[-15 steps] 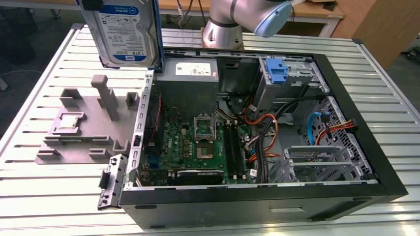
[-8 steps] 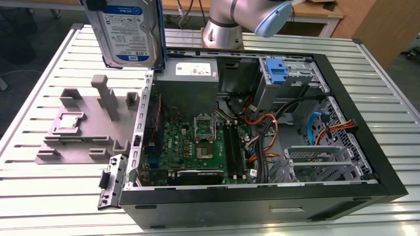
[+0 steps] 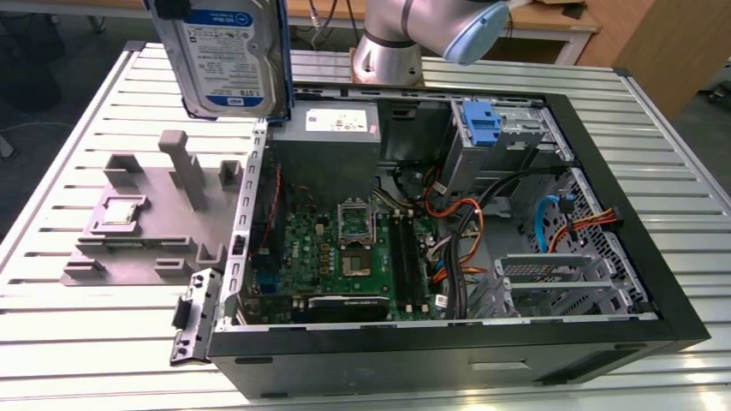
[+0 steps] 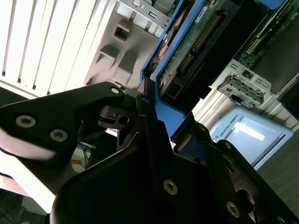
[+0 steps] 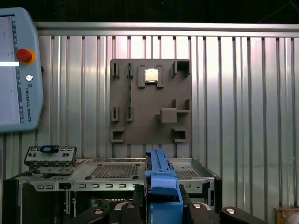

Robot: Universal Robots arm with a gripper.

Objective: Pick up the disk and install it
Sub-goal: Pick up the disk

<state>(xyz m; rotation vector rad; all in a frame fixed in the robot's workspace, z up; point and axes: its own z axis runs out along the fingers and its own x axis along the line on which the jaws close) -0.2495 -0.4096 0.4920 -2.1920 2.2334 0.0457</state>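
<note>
Ribbed metal tabletop [image 3: 92, 342] is spreading out beneath the pincer [image 5: 162, 200], and on it we are counting one open computer case [image 3: 457, 351], one grey fixture plate [image 3: 126, 253] and one teach pendant [image 5: 18, 70]. We are watching the pincer gripping the single disk [image 3: 222, 56], clamped tight on its blue carrier [image 5: 161, 177]. In the second wrist view its black fingers [image 4: 148, 119] are pressing against the carrier's edge. The disk is hanging upright below the pincer, held high and well clear of the table, its white-and-blue label facing the exterior view.

Far beneath the pincer, the fixture plate is lying just beside the case, with one small square silver chip [image 5: 150, 74] sitting in one of its pockets. One wall of the case is running directly under the held disk in the first wrist view.

Inside the case, well apart from the pincer, we are making out one green motherboard [image 3: 342, 257], one bundle of orange cables [image 3: 451, 214] and one bare blue bracket [image 3: 484, 124] standing in the drive cage. One silver robot arm [image 3: 395, 43] is rising behind the case, and the pendant is lying well off to one side of the pincer.
</note>
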